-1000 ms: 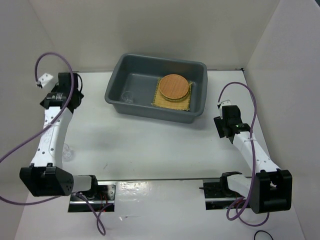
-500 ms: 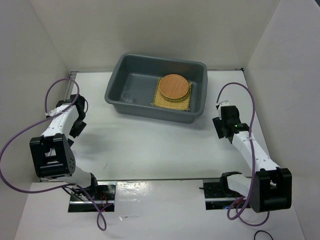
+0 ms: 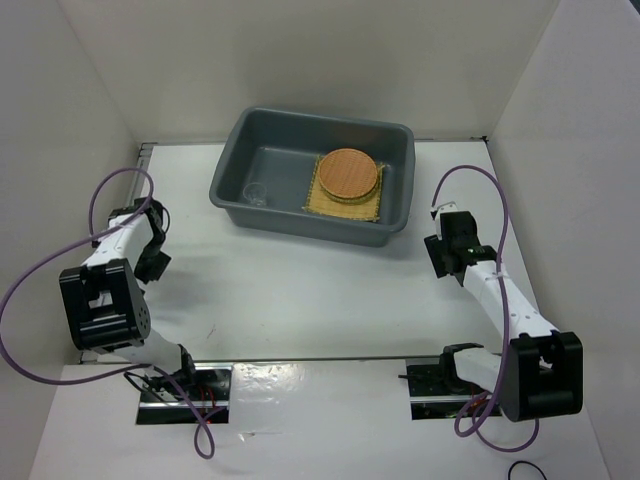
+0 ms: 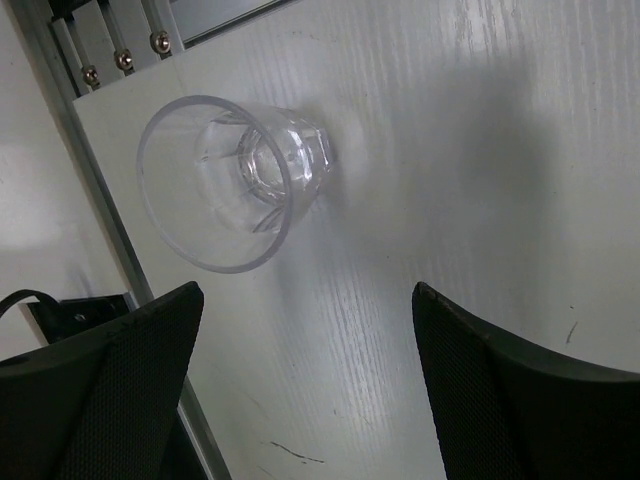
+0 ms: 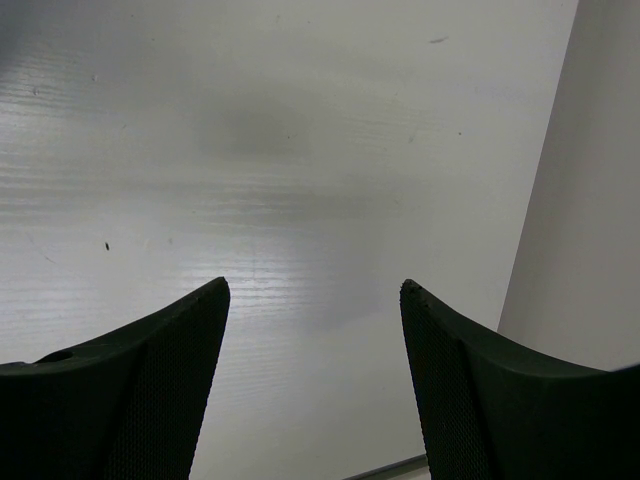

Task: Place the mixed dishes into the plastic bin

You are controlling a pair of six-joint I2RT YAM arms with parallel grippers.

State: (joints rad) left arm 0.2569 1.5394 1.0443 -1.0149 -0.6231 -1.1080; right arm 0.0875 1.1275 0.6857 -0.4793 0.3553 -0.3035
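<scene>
Hovering jaws, one cup outside the bin

At 9 o'clock, the left jaws stand wide apart over the surface (image 3: 300, 290), gripping nothing. A clear cup (image 4: 235, 180) rests just ahead of them, toward 11 o'clock. At 12 o'clock, the bin (image 3: 300, 224) holds a second cup (image 3: 255, 193) and the square woven plate (image 3: 325, 206), with the orange plate (image 3: 349, 173) on top. At 3 o'clock, the right jaws gape, empty.
</scene>
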